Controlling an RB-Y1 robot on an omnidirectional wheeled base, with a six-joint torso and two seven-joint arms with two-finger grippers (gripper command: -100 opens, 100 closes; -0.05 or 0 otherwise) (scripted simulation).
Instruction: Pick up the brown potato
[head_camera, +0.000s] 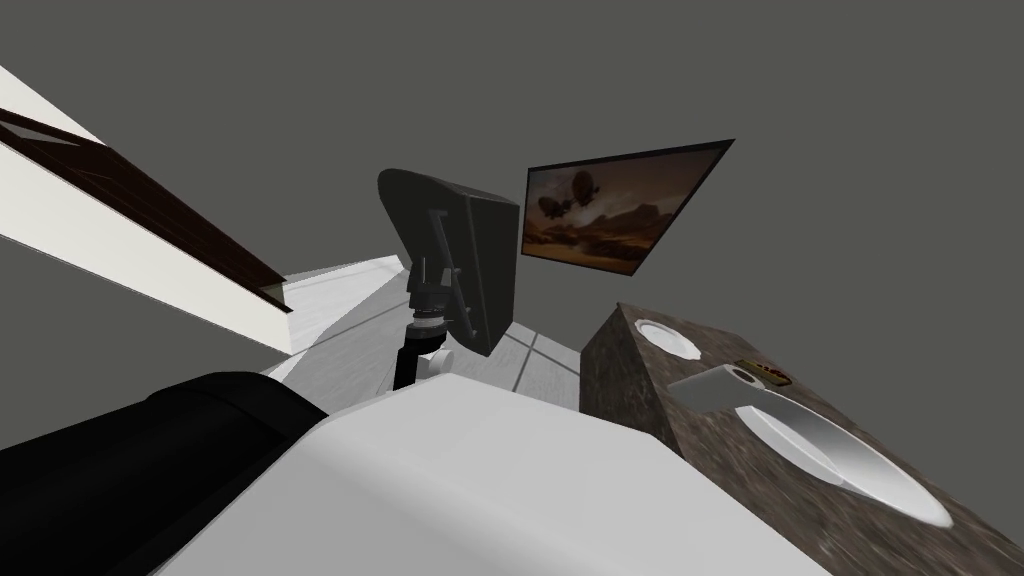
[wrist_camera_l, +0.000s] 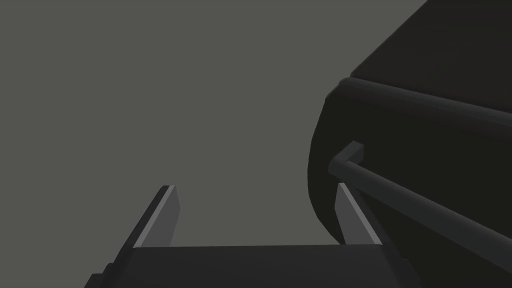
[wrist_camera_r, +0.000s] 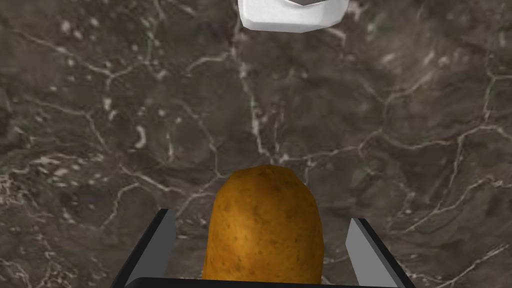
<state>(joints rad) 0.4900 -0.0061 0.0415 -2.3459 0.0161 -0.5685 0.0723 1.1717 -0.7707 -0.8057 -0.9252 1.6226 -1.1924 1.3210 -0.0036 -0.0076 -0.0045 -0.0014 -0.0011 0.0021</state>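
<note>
Right gripper with its 2 fingers spread, a gap left on each side of the brown potato lying between them on the dark veined surface; beyond the potato, a white object; left gripper likewise spread, beside a dark fridge.

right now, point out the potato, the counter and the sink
potato (wrist_camera_r: 262, 225), right wrist view, middle of its brown skin
counter (wrist_camera_r: 100, 125), right wrist view, bare veined top
sink (head_camera: 845, 458), head view, white basin wall
</note>
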